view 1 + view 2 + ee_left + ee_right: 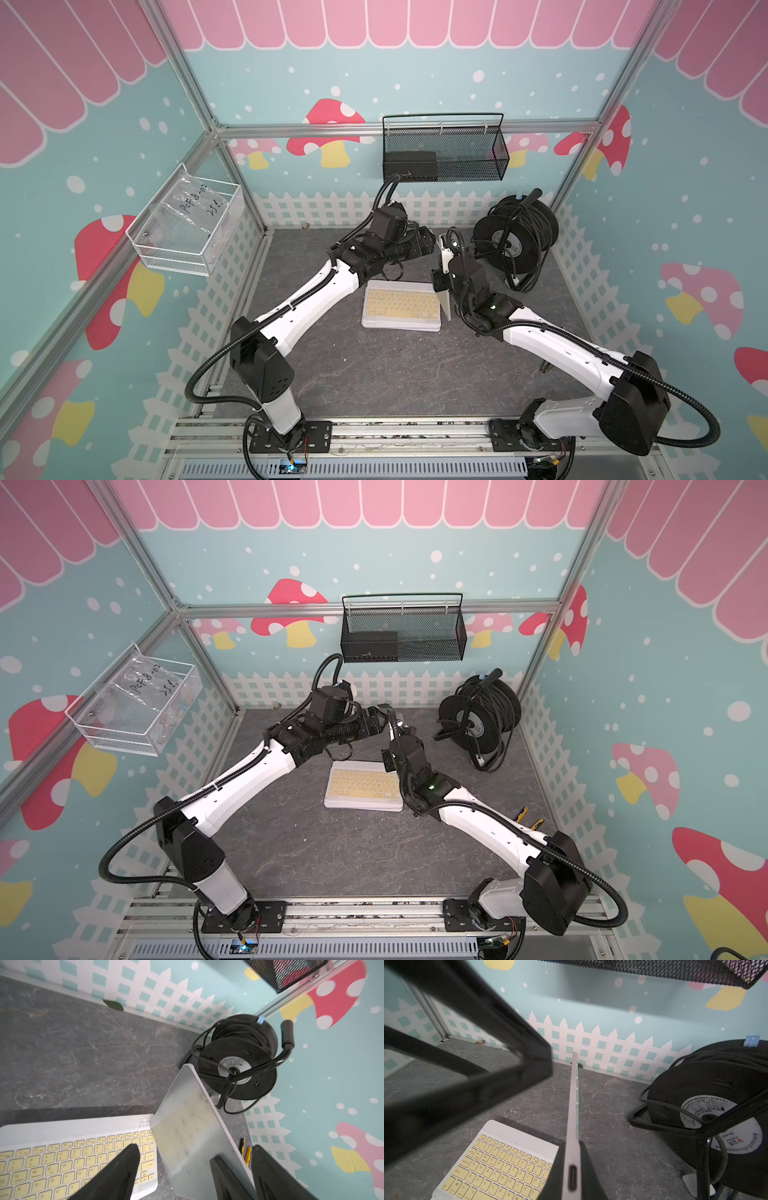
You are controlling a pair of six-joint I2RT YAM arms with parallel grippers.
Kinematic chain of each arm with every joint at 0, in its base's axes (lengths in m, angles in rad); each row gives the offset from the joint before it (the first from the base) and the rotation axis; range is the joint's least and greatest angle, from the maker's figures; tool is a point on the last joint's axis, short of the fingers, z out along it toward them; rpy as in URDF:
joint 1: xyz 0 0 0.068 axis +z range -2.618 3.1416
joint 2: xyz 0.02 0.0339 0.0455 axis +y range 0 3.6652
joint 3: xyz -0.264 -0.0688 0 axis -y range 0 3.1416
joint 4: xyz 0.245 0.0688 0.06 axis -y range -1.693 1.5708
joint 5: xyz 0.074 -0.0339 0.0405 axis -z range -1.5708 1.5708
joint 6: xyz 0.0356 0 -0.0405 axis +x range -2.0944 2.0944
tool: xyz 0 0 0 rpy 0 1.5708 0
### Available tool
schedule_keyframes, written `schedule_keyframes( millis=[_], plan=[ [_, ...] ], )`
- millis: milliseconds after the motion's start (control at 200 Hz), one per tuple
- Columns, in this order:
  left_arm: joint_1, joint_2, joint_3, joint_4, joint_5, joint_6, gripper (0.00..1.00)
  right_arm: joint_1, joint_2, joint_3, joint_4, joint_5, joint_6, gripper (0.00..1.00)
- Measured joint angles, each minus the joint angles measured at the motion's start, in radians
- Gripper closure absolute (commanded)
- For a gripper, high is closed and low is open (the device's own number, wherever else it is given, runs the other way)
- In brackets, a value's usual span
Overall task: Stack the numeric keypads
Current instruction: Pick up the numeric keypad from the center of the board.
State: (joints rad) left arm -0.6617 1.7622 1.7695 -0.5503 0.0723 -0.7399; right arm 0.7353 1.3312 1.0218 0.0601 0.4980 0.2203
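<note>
one keypad (574, 1095) up on edge, bound for the stack (401, 328)
right gripper (572, 1153) is clamped on one end of that keypad, which stands upright just beside the yellow keypad (401, 305) topping the stack on the table (374, 374). left gripper (430, 244) stands wide and empty near its other end. handover or regrasp step, i judge: next the left gripper must close on the held keypad, before any placing.

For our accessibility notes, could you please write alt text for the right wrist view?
The right gripper clamps a thin white keypad, seen edge-on. A yellow-keyed keypad lies flat beside it, and a black cable reel stands on the dark table by the fence-patterned wall.
</note>
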Motion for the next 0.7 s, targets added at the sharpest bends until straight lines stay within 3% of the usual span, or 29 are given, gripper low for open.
schedule_keyframes(
  millis=[260, 700],
  plan=[
    [0.009, 0.109, 0.139, -0.079, 0.133, -0.045, 0.19, 0.033, -0.066, -0.085, 0.113, 0.005, -0.121, 0.90],
    [0.018, 0.123, 0.129, -0.114, 0.230, -0.093, 0.54, 0.119, -0.030, -0.114, 0.228, 0.101, -0.327, 0.90]
  ],
)
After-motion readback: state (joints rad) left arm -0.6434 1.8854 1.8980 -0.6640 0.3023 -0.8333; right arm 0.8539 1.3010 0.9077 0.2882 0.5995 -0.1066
